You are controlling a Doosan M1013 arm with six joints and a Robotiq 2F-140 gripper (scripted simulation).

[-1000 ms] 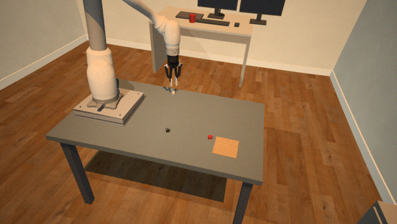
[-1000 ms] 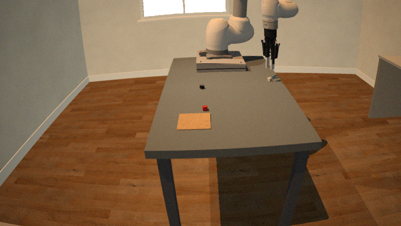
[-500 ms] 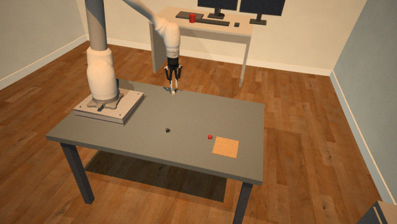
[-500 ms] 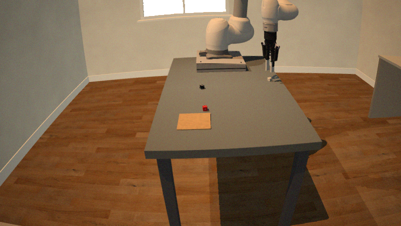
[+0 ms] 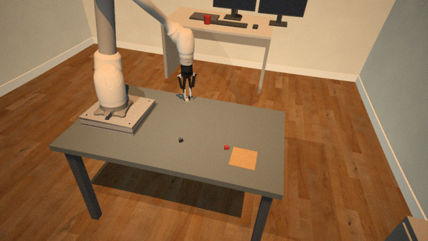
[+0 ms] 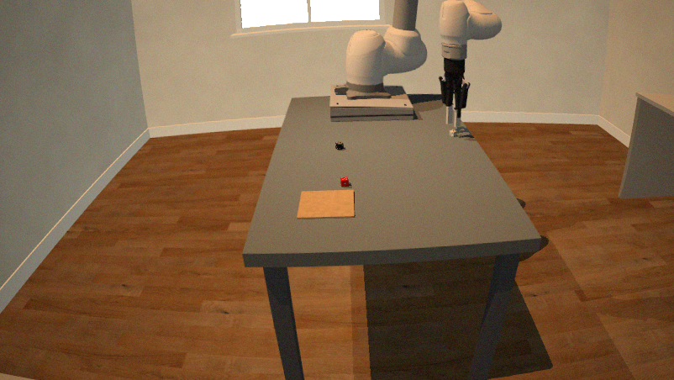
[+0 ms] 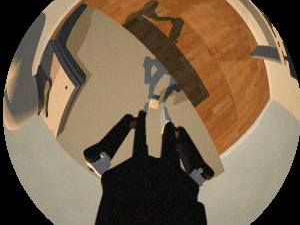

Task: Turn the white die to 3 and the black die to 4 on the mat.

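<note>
The white die [image 5: 187, 99] lies at the far edge of the table, near the robot base; it also shows in the exterior view [image 6: 452, 134] and in the wrist view [image 7: 154, 103]. My gripper [image 5: 187, 95] points straight down right above it, fingers narrowly open, tips just over the die and not closed on it. The black die [image 5: 180, 139] [image 6: 338, 145] sits mid-table. The red die [image 5: 226, 146] sits just off the corner of the tan mat [image 5: 243, 158], also seen in the exterior view [image 6: 344, 181]. The top faces are too small to read.
The robot base plate [image 5: 118, 115] stands on the table's back left corner. The table's far edge runs right beside the white die. A desk with monitors and a red cup [image 5: 207, 19] stands behind the table.
</note>
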